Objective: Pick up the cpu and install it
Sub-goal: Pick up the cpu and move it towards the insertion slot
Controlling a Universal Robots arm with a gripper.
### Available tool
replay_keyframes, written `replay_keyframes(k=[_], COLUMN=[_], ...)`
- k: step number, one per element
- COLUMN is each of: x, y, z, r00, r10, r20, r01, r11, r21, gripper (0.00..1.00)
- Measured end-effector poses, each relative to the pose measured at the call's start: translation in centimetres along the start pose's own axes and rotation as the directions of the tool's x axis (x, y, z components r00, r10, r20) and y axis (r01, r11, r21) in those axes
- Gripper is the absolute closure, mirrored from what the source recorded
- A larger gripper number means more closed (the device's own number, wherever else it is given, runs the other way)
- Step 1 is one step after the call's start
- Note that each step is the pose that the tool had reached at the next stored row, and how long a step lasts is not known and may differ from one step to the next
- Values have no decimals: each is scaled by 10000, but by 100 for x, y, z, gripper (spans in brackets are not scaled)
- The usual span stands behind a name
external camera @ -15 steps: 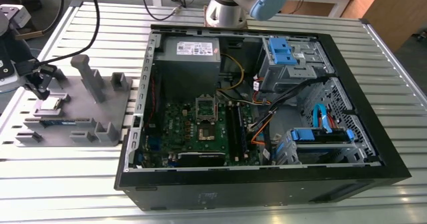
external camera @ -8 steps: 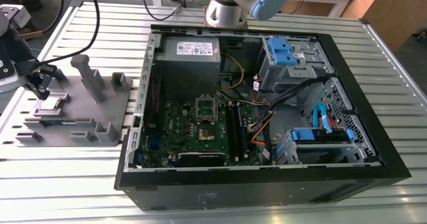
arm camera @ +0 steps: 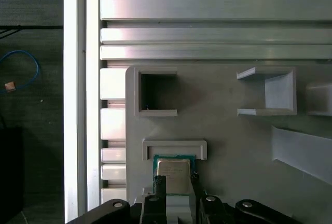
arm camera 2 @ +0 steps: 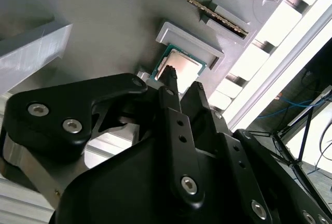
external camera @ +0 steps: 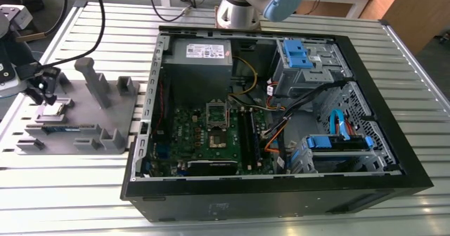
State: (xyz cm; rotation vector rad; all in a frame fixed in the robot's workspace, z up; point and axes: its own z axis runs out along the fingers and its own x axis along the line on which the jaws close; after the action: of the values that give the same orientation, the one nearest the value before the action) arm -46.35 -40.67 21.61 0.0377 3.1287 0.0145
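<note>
A slatted metal table (external camera: 63, 194) carried an open computer case (external camera: 393, 183) toward the exterior view's right. Its motherboard (external camera: 211, 136) faced up, with the processor socket (external camera: 216, 121) bare near the board's middle. At the exterior view's left, just beside the case, lay a grey fixture tray (external camera: 105, 115) with upright posts and pockets. The arm's gripper (external camera: 43, 91) hung low over the left part of that tray, well apart from the socket. The cpu (external camera: 56, 108) sat flat in its shallow pocket on the tray, silvery top upward. A long memory stick (external camera: 60, 128) lay in a slot on the near side of it. In the first wrist view the gripper (arm camera: 177, 180) stood directly above the cpu (arm camera: 173, 168). One edge of the chip was tucked against the pocket's raised lip (arm camera: 174, 149). The jaws were parted to well under the chip's width, one finger over each of two opposite edges, and the metal top showed between them. The second wrist view gave the same relation: the gripper (arm camera 2: 184, 81) pointed straight at the cpu (arm camera 2: 181, 66), with the fingertips (arm camera 2: 168, 73) over its near edge. Being square, the chip offered no long axis. What mattered was that its sides ran square to the pocket and parallel to the finger faces, so the jaws looked lined up across it. Whether the pads touched its rim could not be told, and it had not left the pocket.
</note>
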Motion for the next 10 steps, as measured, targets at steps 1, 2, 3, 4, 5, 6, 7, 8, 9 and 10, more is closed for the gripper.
replay_keyframes(k=[1, 2, 3, 4, 5, 6, 7, 8, 9, 10], x=[0, 0, 0, 0, 0, 0, 0, 0, 0, 0], y=[0, 0, 0, 0, 0, 0, 0, 0, 0, 0], z=[0, 0, 0, 0, 0, 0, 0, 1, 1, 1], r00=[10000, 10000, 10000, 10000, 10000, 10000, 10000, 10000, 10000, 10000], r10=[0, 0, -1, 0, 0, 0, 0, 0, 0, 0], r20=[0, 0, 0, 0, 0, 0, 0, 0, 0, 0], r01=[0, 0, 1, 0, 0, 0, 0, 0, 0, 0], r11=[10000, 10000, 10000, 10000, 10000, 10000, 10000, 10000, 10000, 10000], r21=[0, 0, 0, 0, 0, 0, 0, 0, 0, 0], gripper=[71, 65, 59, 59, 53, 53, 48, 42, 36, 36])
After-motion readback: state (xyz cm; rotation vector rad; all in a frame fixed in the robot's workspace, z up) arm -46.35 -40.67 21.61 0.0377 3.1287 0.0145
